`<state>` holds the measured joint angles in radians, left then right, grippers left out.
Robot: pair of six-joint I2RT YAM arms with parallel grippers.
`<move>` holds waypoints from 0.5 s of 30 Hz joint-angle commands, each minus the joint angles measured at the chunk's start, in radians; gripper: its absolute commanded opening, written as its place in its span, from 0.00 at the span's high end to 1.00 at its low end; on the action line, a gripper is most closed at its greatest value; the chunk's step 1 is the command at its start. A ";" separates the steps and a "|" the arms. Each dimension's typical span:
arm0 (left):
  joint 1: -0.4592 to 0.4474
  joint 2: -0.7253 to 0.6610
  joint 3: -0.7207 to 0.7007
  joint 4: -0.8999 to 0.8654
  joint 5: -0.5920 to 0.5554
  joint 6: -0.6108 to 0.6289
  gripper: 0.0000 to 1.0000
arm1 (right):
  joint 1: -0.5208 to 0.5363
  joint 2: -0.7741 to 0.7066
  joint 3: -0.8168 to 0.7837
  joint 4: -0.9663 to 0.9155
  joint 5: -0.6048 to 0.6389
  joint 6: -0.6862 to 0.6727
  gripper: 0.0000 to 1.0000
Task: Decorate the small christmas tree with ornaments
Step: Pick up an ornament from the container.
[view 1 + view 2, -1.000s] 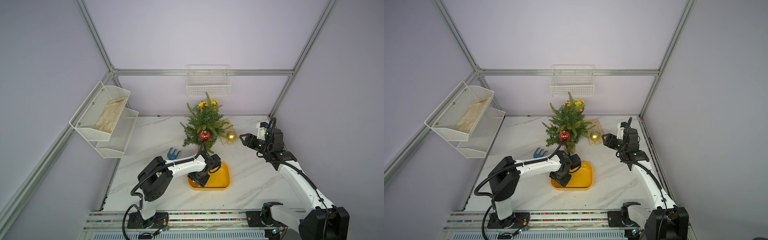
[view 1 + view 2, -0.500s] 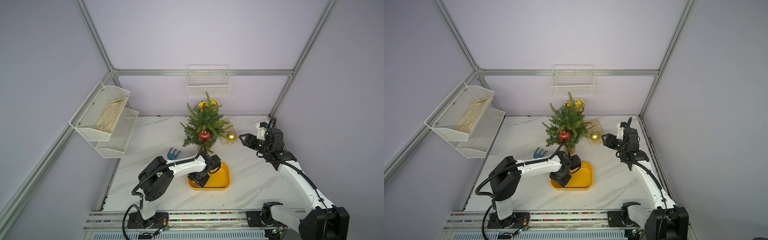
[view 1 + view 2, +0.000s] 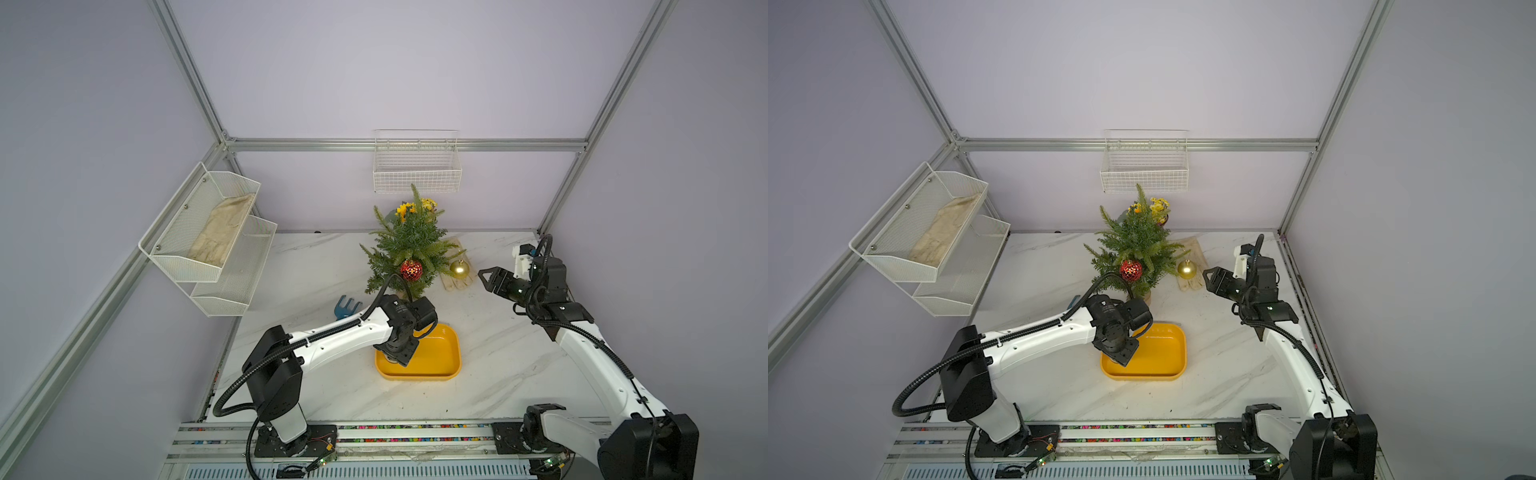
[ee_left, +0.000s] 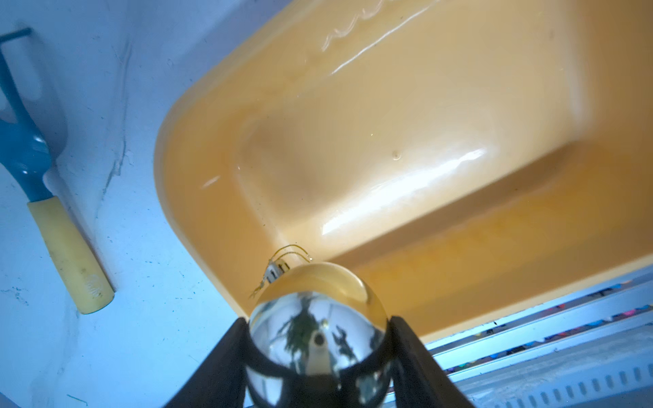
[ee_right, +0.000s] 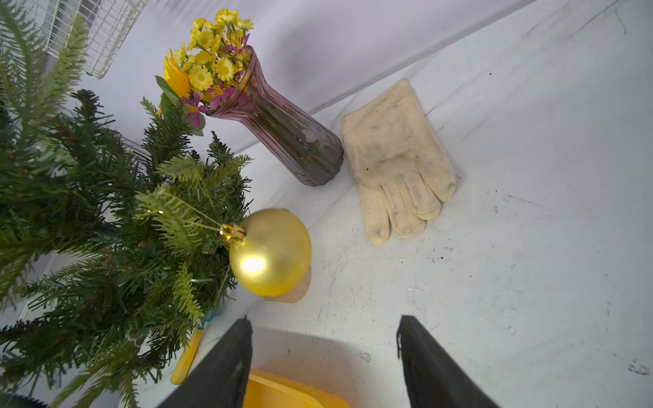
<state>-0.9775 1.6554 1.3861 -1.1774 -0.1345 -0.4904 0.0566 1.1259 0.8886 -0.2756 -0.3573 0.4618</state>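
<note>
I am watching the left gripper (image 4: 318, 319) clamping the shiny bauble (image 4: 318, 339) from both sides, its dark fingers (image 4: 229, 353) pressing on the mirrored shell. The ball is sitting over the corner of the yellow tray (image 4: 388, 141); I cannot tell whether it is resting on the rim or just clear of it. Its cap (image 4: 277, 273) and thin gold loop are pointing away from the jaws, toward the inside of the tray, so the cap-to-bottom axis is running roughly in line with the fingers.

Outward from there, a blue hand rake (image 4: 35, 159) is lying on the table beside the tray. In a top view the small christmas tree (image 3: 409, 245) is standing just beyond the tray's far edge, away from the arm bases. A red bauble (image 3: 411, 270) is hanging on the side facing me.

The right gripper (image 5: 325, 325) is hovering over the table with its jaws spread and nothing between them. It is facing the matte gold bauble (image 5: 270, 252), which is hanging from a branch tip on the tree's right side. A glove (image 5: 395, 159) and a vase of yellow flowers (image 5: 282, 141) are sitting behind.

I am judging the left arm to be the one to act: it is holding the last ornament and is close to the tree's base. The move is going to be up and away from the bases, loop leading, toward a free branch on the tree's left.
</note>
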 commanded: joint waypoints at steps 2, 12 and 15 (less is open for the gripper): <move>-0.004 -0.082 0.095 -0.007 -0.008 -0.008 0.43 | -0.006 -0.018 0.010 0.032 -0.008 -0.002 0.32; 0.014 -0.250 0.123 0.021 0.000 -0.031 0.43 | -0.006 -0.026 0.016 0.032 -0.029 0.014 0.32; 0.028 -0.329 0.120 0.037 0.001 -0.026 0.43 | -0.006 -0.032 0.021 0.030 -0.035 0.019 0.32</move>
<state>-0.9668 1.4067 1.4120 -1.1660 -0.1326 -0.5022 0.0566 1.1194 0.8890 -0.2760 -0.3756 0.4706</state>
